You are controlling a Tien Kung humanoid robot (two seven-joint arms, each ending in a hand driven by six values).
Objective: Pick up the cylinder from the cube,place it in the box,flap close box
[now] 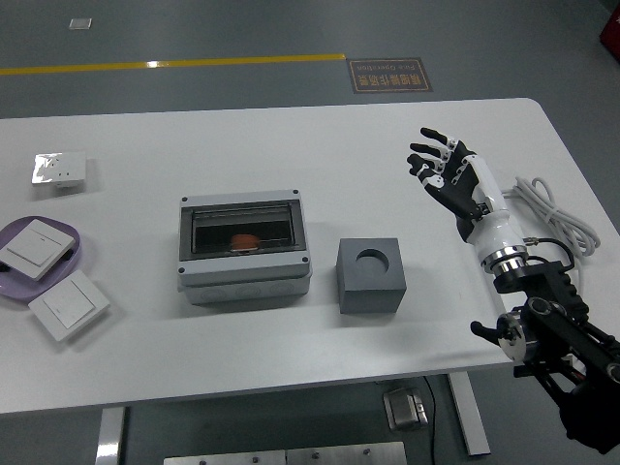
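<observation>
One right hand (453,176) raised, fingers (427,155) spread wide, empty; cube (370,274) beside closed box (245,246)

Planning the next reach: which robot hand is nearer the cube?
Right. The right robot hand, fingers spread and empty, hovers to the right of and beyond the cube, apart from it. The left robot hand is out of view.

We see a white table (291,349), a grey box (245,247) with an orange cylinder (245,240) inside, a dark grey cube (370,275), and a black-and-white right hand (450,174).
</observation>
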